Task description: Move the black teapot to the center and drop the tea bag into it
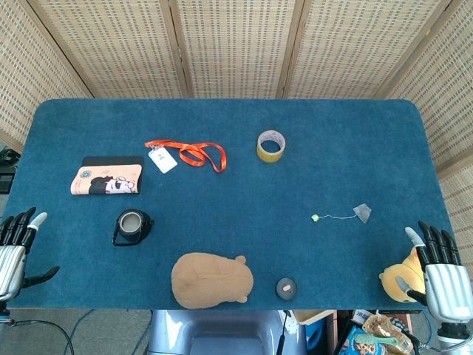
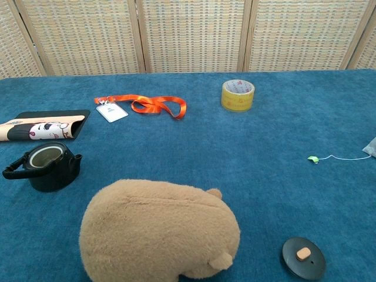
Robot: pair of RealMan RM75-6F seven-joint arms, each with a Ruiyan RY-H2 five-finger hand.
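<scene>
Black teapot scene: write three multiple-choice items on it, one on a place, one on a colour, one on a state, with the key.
1. Where does the black teapot stand?
A. left part of the table, near the left hand
B. beside the tape roll
C. at the right edge

2. What colour is the lanyard?
A. green
B. orange
C. white

3. What is the teapot's state?
A. lid on
B. tipped over
C. upright and open, its lid lying apart

Key: 1 A, it sits left of the brown plush toy. 2 B, the strap is plainly orange. 3 C, the chest view shows its open mouth, with the lid far off, right of the plush toy.
</scene>
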